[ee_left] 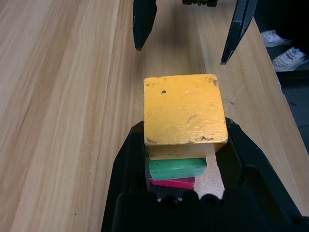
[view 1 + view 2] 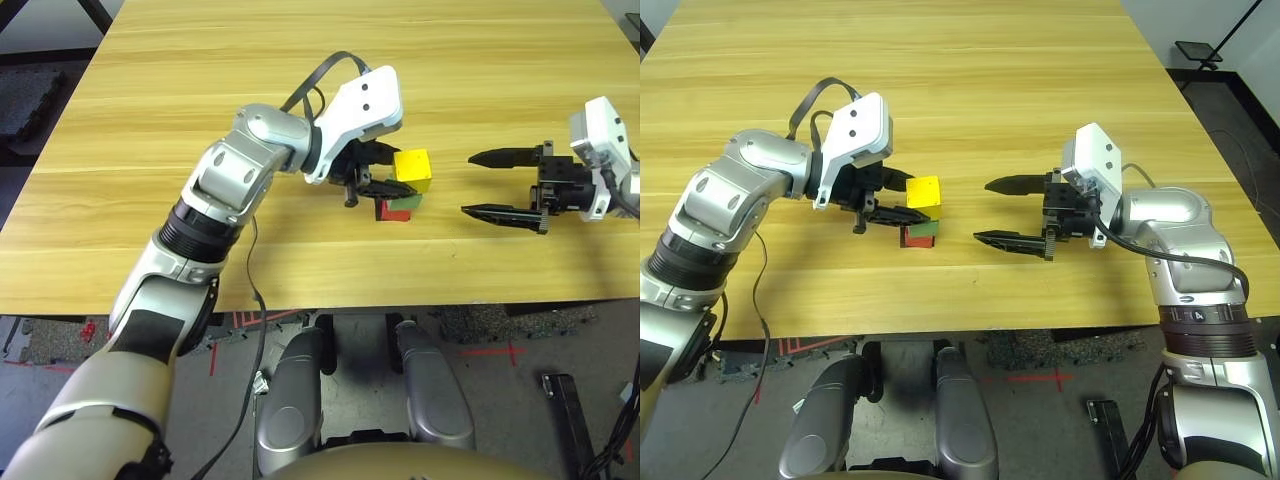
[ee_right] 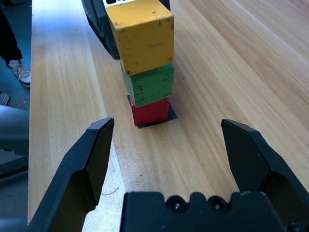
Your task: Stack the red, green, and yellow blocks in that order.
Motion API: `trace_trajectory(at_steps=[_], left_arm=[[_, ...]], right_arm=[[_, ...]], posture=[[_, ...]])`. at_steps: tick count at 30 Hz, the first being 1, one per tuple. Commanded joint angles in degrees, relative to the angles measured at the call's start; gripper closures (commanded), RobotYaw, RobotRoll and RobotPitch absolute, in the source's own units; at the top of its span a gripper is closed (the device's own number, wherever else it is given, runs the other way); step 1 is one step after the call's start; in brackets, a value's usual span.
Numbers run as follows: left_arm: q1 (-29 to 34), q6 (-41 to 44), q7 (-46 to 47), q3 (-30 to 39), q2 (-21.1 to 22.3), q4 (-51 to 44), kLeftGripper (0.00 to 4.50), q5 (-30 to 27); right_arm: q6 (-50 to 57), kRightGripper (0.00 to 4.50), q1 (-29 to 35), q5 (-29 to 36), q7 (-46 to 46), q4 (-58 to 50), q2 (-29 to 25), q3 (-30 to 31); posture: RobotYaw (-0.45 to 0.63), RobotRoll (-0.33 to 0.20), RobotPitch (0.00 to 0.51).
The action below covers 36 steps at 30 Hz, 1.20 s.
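On wood table (image 2: 150, 120): left gripper (image 2: 378, 172) clamps scuffed yellow cube (image 2: 412, 169); right gripper (image 2: 497, 184) agape.

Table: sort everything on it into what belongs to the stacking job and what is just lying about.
Belongs to the job:
- red block, bottom of the stack
- green block, on the red one
- yellow block, on top, between the left gripper fingers
- right gripper, fingers open, apart from the stack

Just there:
- flat black patch under the red block
- wooden table

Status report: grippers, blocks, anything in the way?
Left gripper shut on yellow block, atop green block and red block. Right gripper open, clear. Nothing blocking.
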Motion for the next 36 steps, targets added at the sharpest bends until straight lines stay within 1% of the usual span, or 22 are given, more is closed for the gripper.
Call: trace_trajectory(at_steps=[1, 18, 19, 20, 22, 25, 26, 32, 34, 36], left_arm=[[1.00, -0.48, -0.40, -0.83, -0.13, -0.26, 2.45, 0.24], [0.89, -1.94, -0.57, -1.05, -0.26, 1.84, 2.45, 1.76], [0.78, -1.99, -0.50, -1.00, -0.28, 1.80, 2.10, 1.81], [0.63, -1.84, -0.41, -0.94, -0.32, 1.80, 1.66, 1.81], [0.47, -1.70, -0.32, -0.82, -0.38, 1.96, 1.17, 1.84], [0.36, -1.63, -0.40, -0.86, -0.23, 2.36, 0.09, 2.12], [0.31, -1.57, -0.40, -0.79, -0.22, 2.44, 0.04, 2.18], [-0.37, -0.80, -0.87, -0.52, 0.66, 2.65, 0.04, 2.34], [-0.62, -0.74, -1.59, -0.47, 1.65, 2.53, 0.04, 2.32], [-0.92, -0.65, -3.20, -0.62, 3.52, 2.30, 0.04, 2.36]], right_arm=[[-0.34, 0.00, 0.10, 0.08, 0.08, -0.26, 0.06, 0.07], [0.24, 0.00, 0.29, 0.38, -0.16, -1.05, 1.03, 0.66], [0.26, 0.00, 0.29, 0.38, -0.13, -1.03, 1.05, 0.65], [0.27, 0.00, 0.27, 0.38, -0.10, -1.00, 1.08, 0.66], [0.30, 0.00, 0.20, 0.39, -0.06, -0.96, 1.12, 0.69], [0.30, 0.00, -0.03, 0.35, -0.03, -0.77, 1.24, 0.81], [0.26, 0.00, -0.15, 0.30, -0.03, -0.62, 1.31, 0.87], [0.19, 0.00, -0.44, 0.16, -0.03, -0.33, 1.78, 1.14], [0.22, 0.00, -0.47, 0.14, -0.02, -0.42, 1.89, 1.19], [0.18, 0.00, -0.62, 0.05, 0.09, -0.25, 1.94, 1.23]], posture=[[0.22, 0.083, 0.287], [0.22, 0.084, 0.288], [0.22, 0.084, 0.288], [0.22, 0.084, 0.288], [0.22, 0.084, 0.288], [0.22, 0.084, 0.288], [0.22, 0.084, 0.288], [0.23, 0.086, 0.288], [0.24, 0.086, 0.289], [0.24, 0.087, 0.289]])
